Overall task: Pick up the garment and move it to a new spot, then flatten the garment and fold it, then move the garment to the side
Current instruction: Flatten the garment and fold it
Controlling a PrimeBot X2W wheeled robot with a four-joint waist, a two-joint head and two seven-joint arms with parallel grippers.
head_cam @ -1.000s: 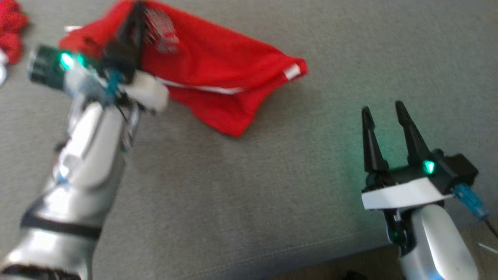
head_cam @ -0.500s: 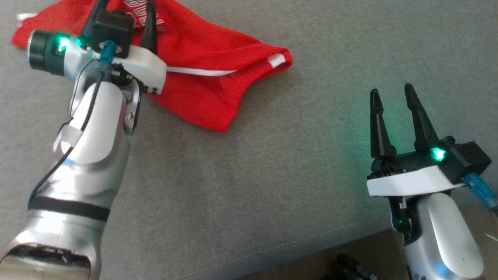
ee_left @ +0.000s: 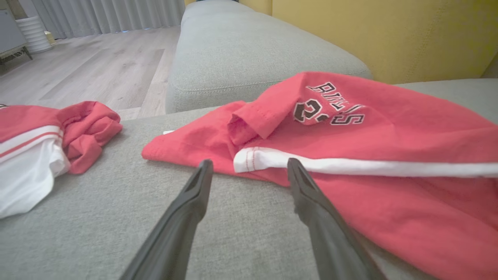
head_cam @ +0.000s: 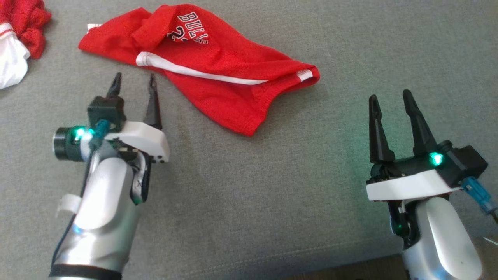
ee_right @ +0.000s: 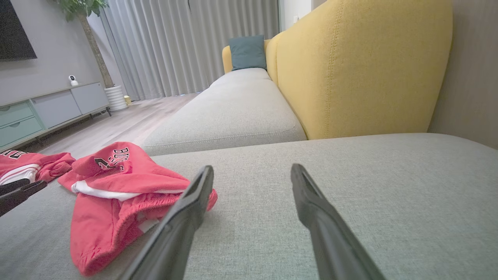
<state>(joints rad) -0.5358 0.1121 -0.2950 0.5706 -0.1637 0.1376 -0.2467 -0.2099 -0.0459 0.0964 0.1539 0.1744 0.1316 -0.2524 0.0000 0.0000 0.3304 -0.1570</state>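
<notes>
In the head view, we see the red garment [head_cam: 225, 66] lying crumpled on the grey sofa seat [head_cam: 272, 186], towards the far left. A folded-over flap on it shows "BULLS" lettering, and a white stripe runs along it. The left gripper [head_cam: 134, 76] sits just beside its near edge with its 2 fingers spread wide and holding nothing. The right gripper [head_cam: 390, 94] is well apart to the right, equally wide and empty. A second red-and-white heap [head_cam: 19, 35] lies at the far left. In the left wrist view, the fingers point at the stripe [ee_left: 350, 167] and the doubled flap above it, with the cloth resting flat and wrinkled. In the right wrist view, the garment lies off to the lower left, its ribbed open hem [ee_right: 116, 217] turned towards us. We judge the fabric to be light, soft and limp. It should sag and trail once lifted, so a pinch on a stitched hem or corner ought to hold better than one on the loose middle.
</notes>
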